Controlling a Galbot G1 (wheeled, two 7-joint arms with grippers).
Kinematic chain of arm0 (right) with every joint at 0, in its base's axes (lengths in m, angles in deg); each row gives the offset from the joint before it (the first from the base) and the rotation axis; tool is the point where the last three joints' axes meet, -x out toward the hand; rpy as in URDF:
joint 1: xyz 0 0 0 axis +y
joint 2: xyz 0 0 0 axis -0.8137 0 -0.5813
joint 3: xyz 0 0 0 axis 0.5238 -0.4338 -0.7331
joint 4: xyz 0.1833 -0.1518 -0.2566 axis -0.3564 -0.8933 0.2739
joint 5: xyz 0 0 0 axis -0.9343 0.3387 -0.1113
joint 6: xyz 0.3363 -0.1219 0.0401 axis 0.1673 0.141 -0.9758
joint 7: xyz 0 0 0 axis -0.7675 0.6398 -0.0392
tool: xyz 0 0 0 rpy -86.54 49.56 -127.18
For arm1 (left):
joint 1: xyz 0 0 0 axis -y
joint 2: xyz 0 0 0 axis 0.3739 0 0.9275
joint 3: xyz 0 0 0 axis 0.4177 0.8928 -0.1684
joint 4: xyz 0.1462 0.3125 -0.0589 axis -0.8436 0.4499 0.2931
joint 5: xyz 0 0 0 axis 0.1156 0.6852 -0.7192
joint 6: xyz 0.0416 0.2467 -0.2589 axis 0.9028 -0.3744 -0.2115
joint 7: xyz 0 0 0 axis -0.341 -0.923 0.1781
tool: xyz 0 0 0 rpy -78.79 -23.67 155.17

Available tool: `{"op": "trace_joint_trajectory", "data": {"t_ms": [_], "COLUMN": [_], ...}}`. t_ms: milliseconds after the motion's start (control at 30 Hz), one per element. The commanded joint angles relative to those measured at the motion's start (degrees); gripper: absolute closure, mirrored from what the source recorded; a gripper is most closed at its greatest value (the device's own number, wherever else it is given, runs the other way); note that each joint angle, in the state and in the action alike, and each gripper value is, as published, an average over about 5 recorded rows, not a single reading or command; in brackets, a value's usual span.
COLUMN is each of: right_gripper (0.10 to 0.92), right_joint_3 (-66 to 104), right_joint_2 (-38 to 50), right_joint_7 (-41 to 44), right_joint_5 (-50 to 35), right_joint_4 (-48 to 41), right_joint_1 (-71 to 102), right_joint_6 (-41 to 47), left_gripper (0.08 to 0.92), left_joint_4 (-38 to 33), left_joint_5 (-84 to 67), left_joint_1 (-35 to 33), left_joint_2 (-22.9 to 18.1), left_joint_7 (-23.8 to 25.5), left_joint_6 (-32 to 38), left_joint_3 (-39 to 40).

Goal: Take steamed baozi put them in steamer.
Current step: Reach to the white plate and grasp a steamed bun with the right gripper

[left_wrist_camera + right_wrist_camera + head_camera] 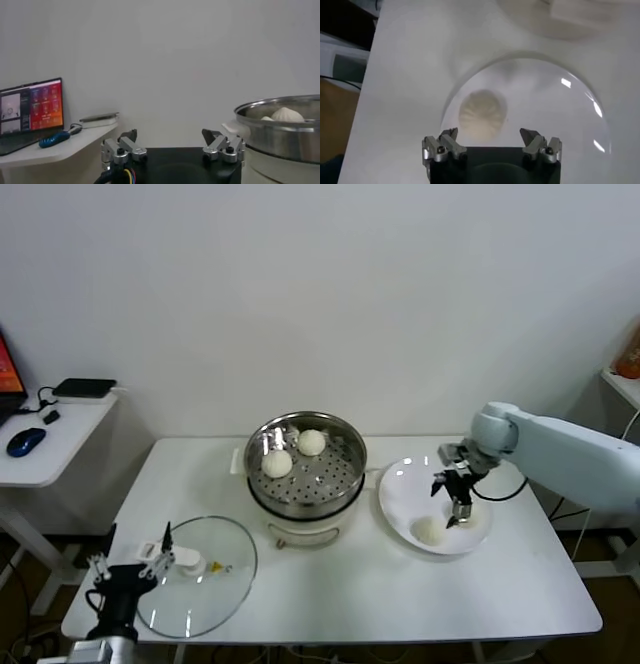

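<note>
Left gripper (128,569): parked at the table's (350,594) front left corner, jaws spread, empty, beside a glass lid (200,589).

Steamer (305,474): shiny steel pot, perforated tray, mid-table; two buns (277,464) inside, smooth, round, cream-white.

Plate (400,489): white, right of the steamer, two buns (430,530) visible on it.

Right gripper (460,512): above the plate, fingers wide apart, holding nothing, beside those buns.

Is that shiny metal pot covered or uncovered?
Uncovered. The round stainless-steel steamer shows two cream-white buns on its perforated tray, and the round glass lid lies on the table beside it.
</note>
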Motion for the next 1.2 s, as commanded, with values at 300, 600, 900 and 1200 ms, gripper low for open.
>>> {"op": "trace_joint_trajectory", "data": {"t_ms": [300, 600, 900, 1200], "right_gripper": [0.203, 0.203, 0.203, 0.26], "right_joint_3": [3.4, 4.3, 4.8, 5.4], "right_joint_2": [-3.5, -3.9, -4.1, -4.5], "right_joint_7": [-0.4, -0.6, -0.8, -0.7], "right_joint_5": [2.7, 3.3, 3.6, 3.6], "right_joint_4": [-4.8, -5.9, -6.2, -6.6], "right_joint_1": [6.4, 7.6, 8.5, 8.9], "right_joint_6": [0.0, 0.0, 0.2, 0.3], "left_gripper": [0.177, 0.177, 0.177, 0.177], "left_joint_4": [0.3, 0.4, 0.6, 0.8], "left_joint_5": [0.1, 0.1, 0.1, 0.1], "left_joint_1": [0.2, 0.2, 0.1, 0.1], "left_joint_2": [-0.1, -0.2, -0.3, -0.3], "left_joint_7": [0.0, 0.0, -0.1, -0.1], "left_joint_6": [0.0, 0.1, 0.2, 0.3], "left_joint_3": [0.1, 0.1, 0.0, 0.0]}}
